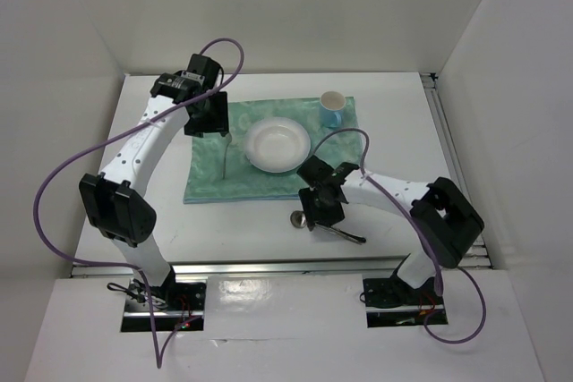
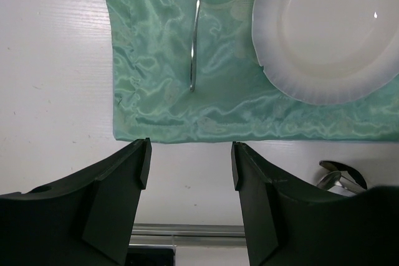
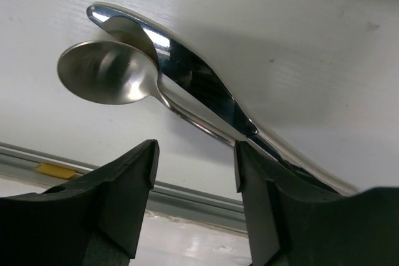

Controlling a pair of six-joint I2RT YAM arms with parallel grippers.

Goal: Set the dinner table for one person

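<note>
The white dinner table (image 1: 398, 136) carries a teal mat (image 1: 204, 181) with a white plate (image 1: 278, 144), a fork (image 1: 224, 158) left of the plate and a blue-and-white cup (image 1: 332, 110) at its far right corner. A spoon (image 1: 298, 218) and a knife (image 1: 347, 235) lie together on the bare table just in front of the mat. My right gripper (image 1: 322, 212) hovers open over them; in the right wrist view (image 3: 196, 166) the spoon (image 3: 106, 76) and the knife (image 3: 199, 82) lie just beyond its fingertips. My left gripper (image 1: 211, 124) is open and empty above the mat's far left, near the fork (image 2: 194, 48).
A metal rail (image 1: 269, 267) runs along the table's near edge. White walls close in the back and both sides. In the left wrist view the mat (image 2: 156, 60), the plate (image 2: 330, 29) and the spoon (image 2: 336, 174) show beyond the left gripper (image 2: 190, 163).
</note>
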